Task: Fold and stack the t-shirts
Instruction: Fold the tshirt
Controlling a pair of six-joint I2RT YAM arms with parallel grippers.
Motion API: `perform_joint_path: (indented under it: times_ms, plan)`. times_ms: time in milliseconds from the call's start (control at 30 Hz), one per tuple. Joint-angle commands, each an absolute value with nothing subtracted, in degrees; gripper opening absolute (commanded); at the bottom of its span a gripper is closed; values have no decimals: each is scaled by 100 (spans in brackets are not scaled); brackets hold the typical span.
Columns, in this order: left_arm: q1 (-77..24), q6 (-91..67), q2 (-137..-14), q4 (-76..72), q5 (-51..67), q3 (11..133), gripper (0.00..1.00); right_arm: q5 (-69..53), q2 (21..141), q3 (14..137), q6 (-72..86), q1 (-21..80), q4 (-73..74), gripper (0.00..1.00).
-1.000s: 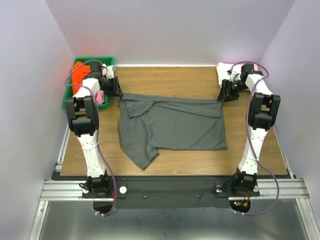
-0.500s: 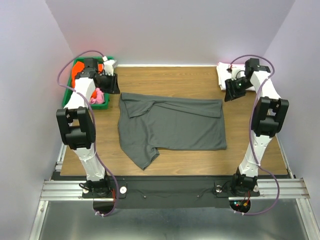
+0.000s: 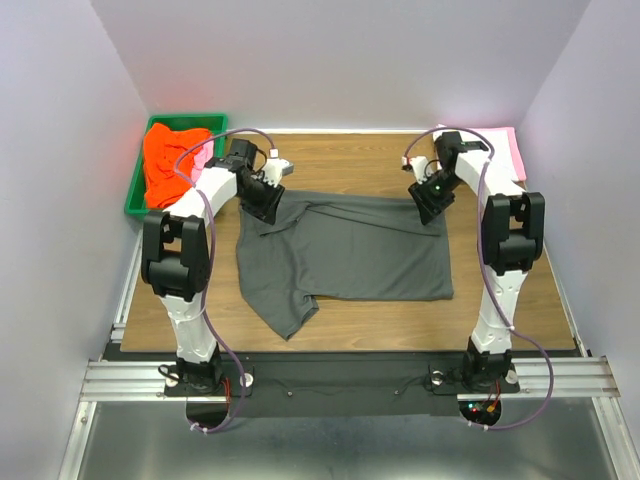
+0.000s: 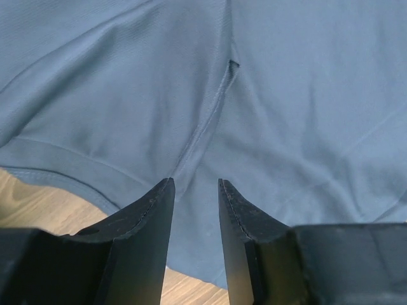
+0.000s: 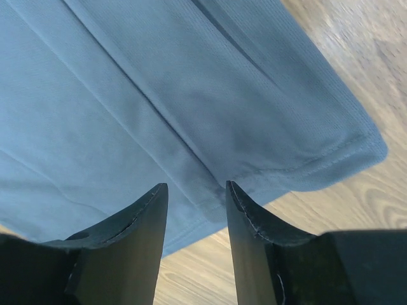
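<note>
Both arms have swung inward: the left pincer [image 4: 194, 181] and right pincer [image 5: 196, 184], both released, now hover over the far corners of the grey t-shirt [image 3: 350, 255] on the tabletop [image 3: 350, 160], probably to grasp it for folding.

From above, the left arm [image 3: 178, 250] and right arm [image 3: 512, 235] hide the far corners of the grey t-shirt [image 3: 350, 250].

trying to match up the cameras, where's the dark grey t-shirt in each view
top external: dark grey t-shirt spread flat mid-table
left wrist: the t-shirt fills most of the frame, its edge at lower left
right wrist: it fills the upper left, hemmed corner at right
shared landmark: wooden table beside the shirt's edge
</note>
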State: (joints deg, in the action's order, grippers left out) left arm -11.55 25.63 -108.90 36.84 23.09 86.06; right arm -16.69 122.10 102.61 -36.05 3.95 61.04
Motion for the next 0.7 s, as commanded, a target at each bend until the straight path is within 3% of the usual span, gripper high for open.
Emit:
perform_joint_path:
  times_ms: [0,100,467,667]
  plan:
    - [-1072,2584,-10811,3762,2057,8561,46,-1380,12094,10117,-3946,422,5942,48]
    - [-1072,2628,-10811,3779,2030,8473,54,-1292,12032,9976,-4069,510,5898,48]
    - [-1072,2628,-10960,3788,1907,8324,55,-1090,12076,9756,-4228,571,5801,48]
    - [-1072,2645,-11091,3797,1890,8323,55,-1002,12103,9800,-4236,571,5757,32]
